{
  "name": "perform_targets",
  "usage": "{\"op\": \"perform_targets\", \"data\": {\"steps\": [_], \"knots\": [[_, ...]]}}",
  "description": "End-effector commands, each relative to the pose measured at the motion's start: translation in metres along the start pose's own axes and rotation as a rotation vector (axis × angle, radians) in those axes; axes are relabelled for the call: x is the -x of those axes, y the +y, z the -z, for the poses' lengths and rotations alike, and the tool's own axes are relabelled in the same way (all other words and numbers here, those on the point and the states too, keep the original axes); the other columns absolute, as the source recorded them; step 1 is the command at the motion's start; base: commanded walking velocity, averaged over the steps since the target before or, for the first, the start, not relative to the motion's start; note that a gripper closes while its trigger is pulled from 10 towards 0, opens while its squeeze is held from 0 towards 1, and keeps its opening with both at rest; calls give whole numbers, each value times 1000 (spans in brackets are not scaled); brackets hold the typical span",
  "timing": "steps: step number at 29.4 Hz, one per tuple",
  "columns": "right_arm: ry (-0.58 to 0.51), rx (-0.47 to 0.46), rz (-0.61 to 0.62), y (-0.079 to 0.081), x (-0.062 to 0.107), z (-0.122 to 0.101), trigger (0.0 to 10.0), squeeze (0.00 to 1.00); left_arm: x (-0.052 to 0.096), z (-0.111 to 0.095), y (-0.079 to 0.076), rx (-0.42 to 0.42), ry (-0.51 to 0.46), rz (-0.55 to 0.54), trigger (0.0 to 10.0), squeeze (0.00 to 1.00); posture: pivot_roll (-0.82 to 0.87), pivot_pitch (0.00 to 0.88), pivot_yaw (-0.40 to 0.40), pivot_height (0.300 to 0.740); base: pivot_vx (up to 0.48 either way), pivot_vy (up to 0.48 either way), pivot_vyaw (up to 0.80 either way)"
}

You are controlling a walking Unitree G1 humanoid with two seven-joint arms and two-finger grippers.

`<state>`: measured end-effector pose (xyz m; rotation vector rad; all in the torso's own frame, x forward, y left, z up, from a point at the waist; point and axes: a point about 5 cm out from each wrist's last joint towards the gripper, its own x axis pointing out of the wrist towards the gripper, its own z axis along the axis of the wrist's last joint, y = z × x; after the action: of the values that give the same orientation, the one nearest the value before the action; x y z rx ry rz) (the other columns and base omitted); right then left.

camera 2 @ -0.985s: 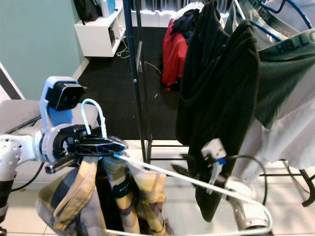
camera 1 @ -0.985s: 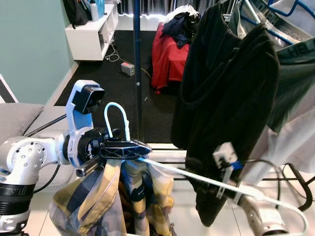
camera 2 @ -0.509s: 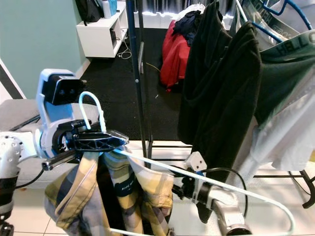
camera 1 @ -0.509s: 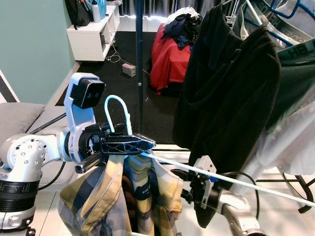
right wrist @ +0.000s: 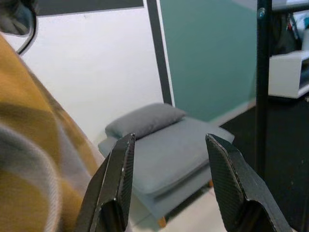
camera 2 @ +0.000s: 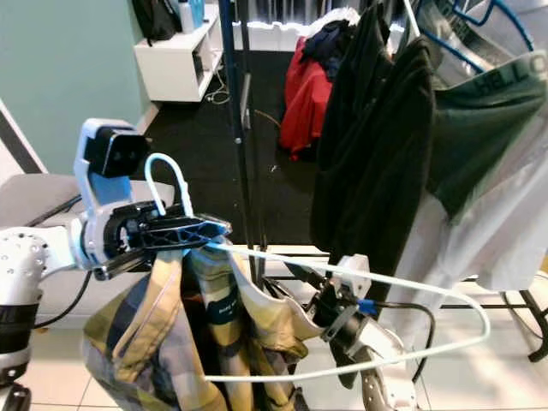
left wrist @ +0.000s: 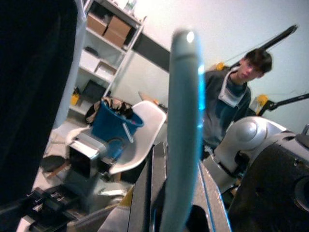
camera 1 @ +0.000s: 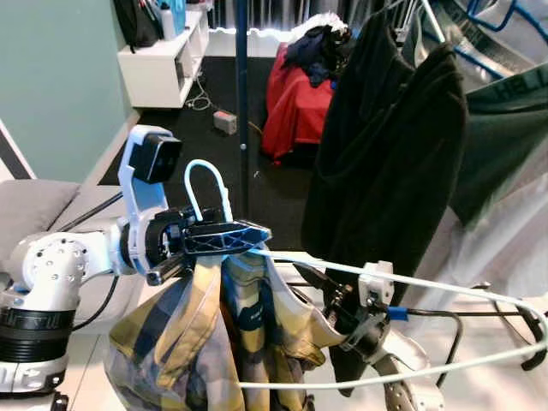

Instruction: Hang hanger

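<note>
My left gripper (camera 1: 250, 236) is shut on the neck of a pale blue wire hanger (camera 1: 206, 183), just below its hook. A yellow plaid shirt (camera 1: 171, 338) hangs from it. The hanger's wire loop (camera 2: 462, 338) reaches out level to the right. The hook (left wrist: 181, 121) stands close up in the left wrist view. My right gripper (camera 2: 301, 281) is open, under the hanger's wire and beside the shirt (right wrist: 29, 145); nothing lies between its fingers (right wrist: 118, 179). The dark rack pole (camera 1: 241, 103) stands just behind the hook.
Black clothes (camera 1: 385, 154) and a green garment (camera 1: 505, 128) hang on the rack at right, with blue hangers (camera 1: 505, 10) above. A red heap (camera 1: 291, 103) and a white shelf (camera 1: 163, 60) lie beyond. A grey cushion (right wrist: 159, 145) sits at left. A person (left wrist: 231, 106) stands behind me.
My right arm has risen and swung left, close to the shirt. The hanger has turned level, its far end lifting. The left gripper has kept its hold.
</note>
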<state>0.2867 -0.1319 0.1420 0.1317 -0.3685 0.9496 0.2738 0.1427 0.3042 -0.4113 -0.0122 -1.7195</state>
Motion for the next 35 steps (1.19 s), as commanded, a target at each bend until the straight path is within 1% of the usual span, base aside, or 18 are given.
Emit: {"op": "perform_targets", "data": {"steps": [1, 4, 8, 11, 14, 18, 19, 21, 22, 23, 24, 25, 27, 31, 32, 33, 34, 35], "knots": [[3, -26, -38, 12, 6, -1, 10000, 0, 4, -4, 1, -28, -17, -22, 10000, 0, 66, 230, 12, 740, 0, 0, 0], [10, -39, -51, 21, 14, -2, 10000, 0, 5, -5, 3, -32, -25, -38, 10000, 0, 66, 231, 13, 740, 0, 0, 0], [27, -41, -63, 26, 21, -1, 10000, 0, 6, -6, 5, -37, -31, -53, 10000, 0, 67, 232, 11, 740, 0, 0, 0], [39, -57, -70, 28, 25, 0, 10000, 0, 6, -7, 7, -39, -34, -62, 10000, 0, 66, 234, 12, 740, 0, 0, 0], [63, -74, -70, 31, 36, 2, 10000, 0, 6, -7, 10, -43, -41, -78, 10000, 0, 65, 234, 13, 740, 0, 0, 0], [60, -87, -52, 32, 40, -1, 10000, 0, 6, -7, 11, -46, -45, -84, 10000, 0, 68, 235, 13, 740, 0, 0, 0], [59, -90, -48, 32, 41, -2, 10000, 39, 7, -7, 11, -47, -46, -85, 10000, 0, 68, 235, 13, 740, 0, 0, 0], [59, -90, -48, 32, 41, -2, 10000, 39, 7, -7, 11, -47, -46, -85, 10000, 0, 68, 235, 13, 740, 0, 0, 0], [56, -89, -40, 32, 44, -4, 10000, 522, 7, -7, 12, -47, -47, -91, 10000, 0, 67, 235, 15, 740, 0, 0, 0], [56, -89, -40, 32, 44, -4, 10000, 522, 7, -7, 12, -47, -47, -91, 10000, 0, 67, 235, 15, 740, 0, 0, 0], [53, -92, -35, 35, 48, -8, 10000, 1000, 8, -7, 13, -48, -48, -96, 10000, 0, 61, 239, 17, 740, 0, 0, 0], [53, -92, -35, 35, 48, -8, 10000, 1000, 8, -7, 13, -48, -48, -96, 10000, 0, 61, 239, 17, 740, 0, 0, 0], [76, -29, -11, 37, 53, -9, 10000, 1000, 9, -7, 15, -50, -52, -100, 10000, 0, 60, 239, 17, 740, 0, 0, 0], [86, -6, -4, 38, 54, -9, 10000, 1000, 9, -7, 16, -51, -53, -100, 10000, 0, 60, 239, 17, 740, 0, 0, 0], [106, 9, -6, 38, 56, -5, 10000, 525, 8, -7, 16, -52, -55, -97, 10000, 0, 61, 239, 15, 740, 0, 0, 0], [106, 9, -6, 38, 56, -5, 10000, 525, 8, -7, 16, -52, -55, -97, 10000, 0, 61, 239, 15, 740, 0, 0, 0], [116, 14, -9, 38, 58, -5, 10000, 341, 7, -7, 16, -53, -55, -95, 10000, 0, 68, 238, 12, 740, 0, 0, 0], [115, 8, -7, 38, 59, -6, 10000, 200, 7, -7, 16, -55, -52, -95, 10000, 0, 67, 237, 11, 740, 0, 0, 0]]}}
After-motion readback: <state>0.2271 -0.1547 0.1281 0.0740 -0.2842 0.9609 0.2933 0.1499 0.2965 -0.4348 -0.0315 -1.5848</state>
